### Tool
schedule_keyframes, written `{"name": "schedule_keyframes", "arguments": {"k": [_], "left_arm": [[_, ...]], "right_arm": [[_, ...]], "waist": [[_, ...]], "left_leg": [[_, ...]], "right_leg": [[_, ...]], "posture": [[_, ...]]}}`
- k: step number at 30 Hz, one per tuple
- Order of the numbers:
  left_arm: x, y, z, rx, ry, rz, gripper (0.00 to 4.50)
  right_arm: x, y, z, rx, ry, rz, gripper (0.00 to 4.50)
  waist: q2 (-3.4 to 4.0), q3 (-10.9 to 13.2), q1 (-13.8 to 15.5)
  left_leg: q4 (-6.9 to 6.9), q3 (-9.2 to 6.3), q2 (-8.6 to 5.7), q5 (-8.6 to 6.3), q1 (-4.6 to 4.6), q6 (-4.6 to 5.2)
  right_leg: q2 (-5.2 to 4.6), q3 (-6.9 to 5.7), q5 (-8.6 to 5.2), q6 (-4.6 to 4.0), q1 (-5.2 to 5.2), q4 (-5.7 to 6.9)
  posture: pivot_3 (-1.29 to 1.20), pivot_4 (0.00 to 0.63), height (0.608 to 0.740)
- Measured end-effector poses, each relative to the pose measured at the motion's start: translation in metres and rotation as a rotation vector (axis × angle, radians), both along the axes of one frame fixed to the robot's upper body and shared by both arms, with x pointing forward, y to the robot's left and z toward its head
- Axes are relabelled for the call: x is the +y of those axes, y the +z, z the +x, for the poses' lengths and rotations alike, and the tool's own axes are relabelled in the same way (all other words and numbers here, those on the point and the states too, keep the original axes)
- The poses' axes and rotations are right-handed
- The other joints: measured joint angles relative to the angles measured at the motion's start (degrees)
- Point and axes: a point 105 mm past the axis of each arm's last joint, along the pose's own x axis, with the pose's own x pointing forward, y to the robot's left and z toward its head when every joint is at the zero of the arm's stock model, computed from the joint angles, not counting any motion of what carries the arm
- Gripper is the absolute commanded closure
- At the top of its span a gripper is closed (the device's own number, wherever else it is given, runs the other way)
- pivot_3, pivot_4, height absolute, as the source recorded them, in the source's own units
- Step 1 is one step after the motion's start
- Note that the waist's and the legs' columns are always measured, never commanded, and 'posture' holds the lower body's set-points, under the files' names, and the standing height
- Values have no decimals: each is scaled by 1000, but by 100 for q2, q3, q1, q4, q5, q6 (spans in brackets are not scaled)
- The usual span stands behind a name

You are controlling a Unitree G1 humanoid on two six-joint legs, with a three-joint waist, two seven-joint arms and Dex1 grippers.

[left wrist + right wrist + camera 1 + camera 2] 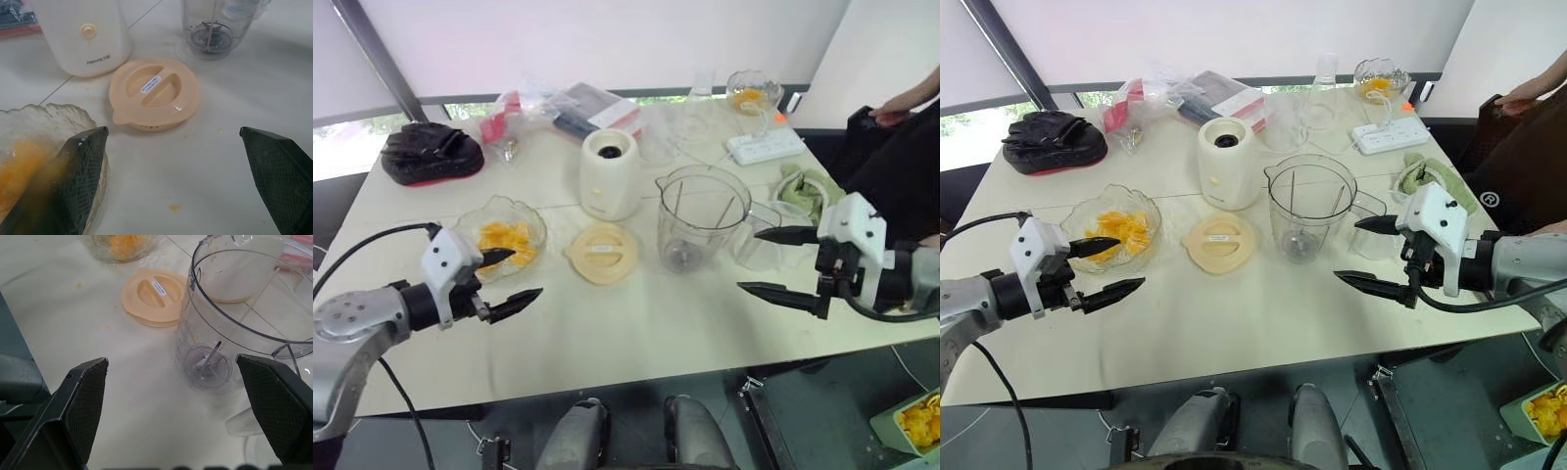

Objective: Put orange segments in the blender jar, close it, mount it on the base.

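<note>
A glass bowl [530, 219] holding orange segments [505, 240] sits at the table's left. My left gripper [514, 276] hovers open just in front of the bowl, one finger over its rim, nothing held. The clear blender jar [701, 217] stands upright and empty in the middle, blades visible at its bottom [208, 367]. Its peach lid [601, 252] lies flat on the table between bowl and jar. The white blender base [609, 173] stands behind the lid. My right gripper [776, 262] is open to the right of the jar, empty.
A black pouch [429, 151] lies at the back left, plastic bags and packets [553, 108] behind the base. A white power strip [765, 147], a glass dish with oranges [752, 92] and a green cloth [808, 186] are at the back right. A person's arm [908, 103] is at the right edge.
</note>
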Motion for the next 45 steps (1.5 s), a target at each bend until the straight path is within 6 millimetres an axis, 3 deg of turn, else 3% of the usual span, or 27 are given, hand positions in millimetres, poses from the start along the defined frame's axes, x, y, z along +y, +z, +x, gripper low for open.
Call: {"name": "schedule_keyframes", "arguments": {"k": [7,32,40,45], "left_arm": [[0,7,6,-32,3,-5,0],[4,2,15,-9,10,15,0],[41,15,38,36,-7,99,0],[71,16,79,81,-36,183,0]], "right_arm": [[3,0,2,0,-6,7,95],[11,5,5,-25,1,49,95],[49,5,0,-42,98,155,95],[71,-9,-2,-11,135,194,95]], "waist": [[0,2,0],[-1,5,-3],[0,8,-7],[-16,15,22]], "left_leg": [[0,1,0,-1,-1,1],[-1,1,0,-1,-4,2],[-1,1,-2,-1,-4,2],[1,-10,-8,4,-16,-3]], "right_leg": [[-1,1,1,1,-1,-1],[0,1,2,4,-4,-2],[1,-1,8,14,-9,0],[7,-19,12,16,-16,2]], "posture": [[0,150,740],[0,150,740],[0,150,740],[0,150,740]]}}
